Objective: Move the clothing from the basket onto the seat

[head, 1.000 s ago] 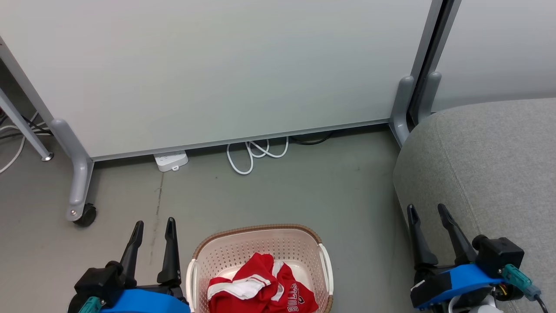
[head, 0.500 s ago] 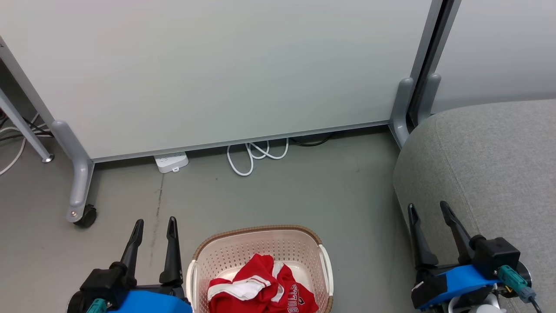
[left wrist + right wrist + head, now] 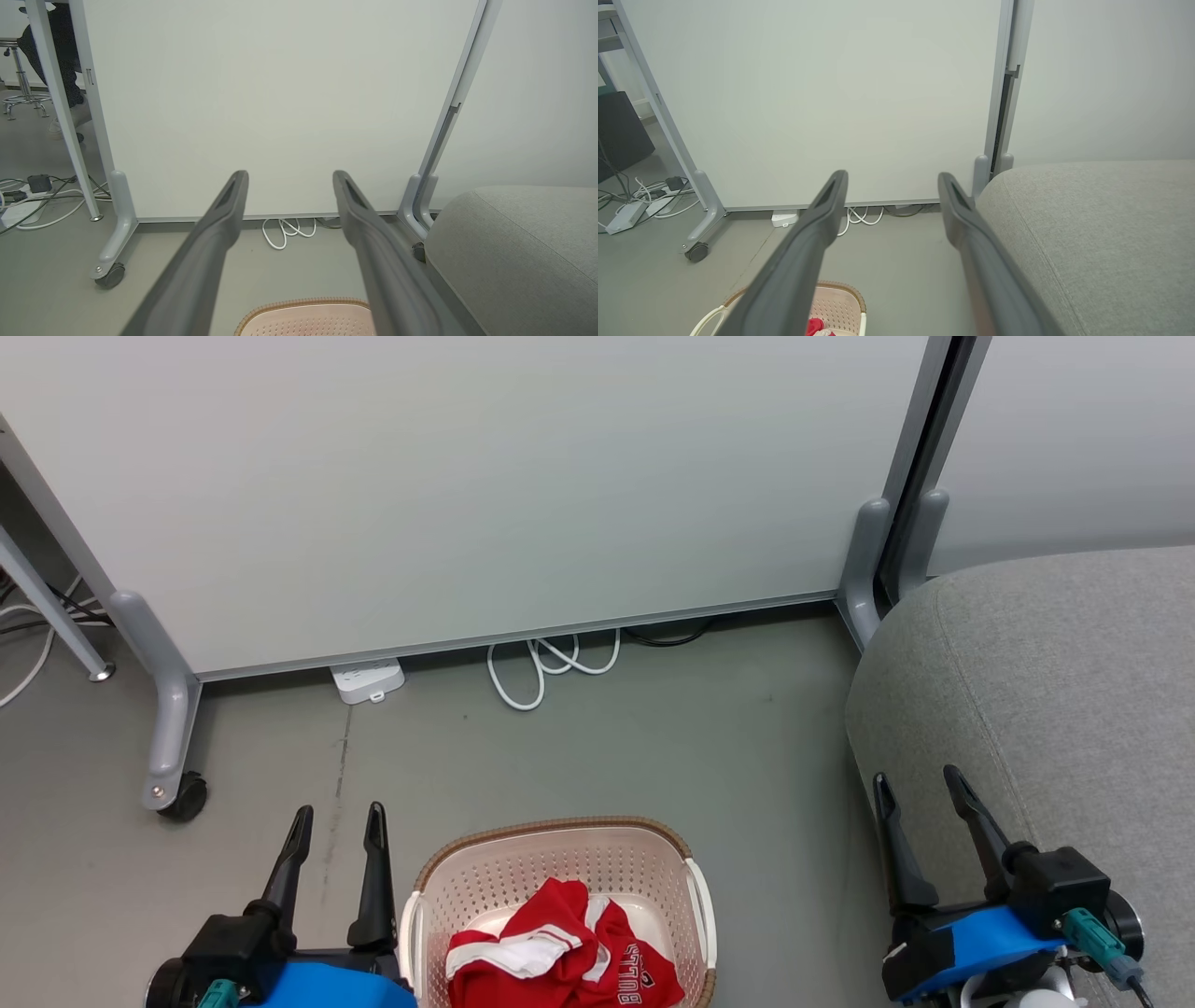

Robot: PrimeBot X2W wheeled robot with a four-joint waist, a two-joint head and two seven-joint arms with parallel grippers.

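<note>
At the far left a grey partition leg ends in a black castor (image 3: 187, 798) on the grey floor (image 3: 653, 747). Just right of it, low in the head view, the left hand (image 3: 339, 808) hovers above the floor with its two dark fingers spread apart and nothing between them. It is beside the basket's left handle, and whether it touches is unclear. Behind it, a white power strip (image 3: 369, 679) lies at the foot of the pale partition panel (image 3: 485, 485). The cream perforated laundry basket (image 3: 560, 825), with its brown woven-look rim, sits on the floor between the two hands and is cut off by the bottom edge of the head view. Inside it lies the clothing (image 3: 560, 957), a crumpled heap of red fabric with white trim and stripes. On its right side, black-and-white lettering reads "BULLS", turned sideways and running out of view. Beyond the basket, a looped white cable (image 3: 551, 667) rests under the panel's lower edge. Further right, the right hand (image 3: 916, 776) is likewise spread wide and empty, its fingers rising in front of the rounded front edge of the seat (image 3: 1055, 691). That grey fabric sofa cushion with a stitched seam fills the right side, well apart from the basket, and no garment lies on the part that shows.
</note>
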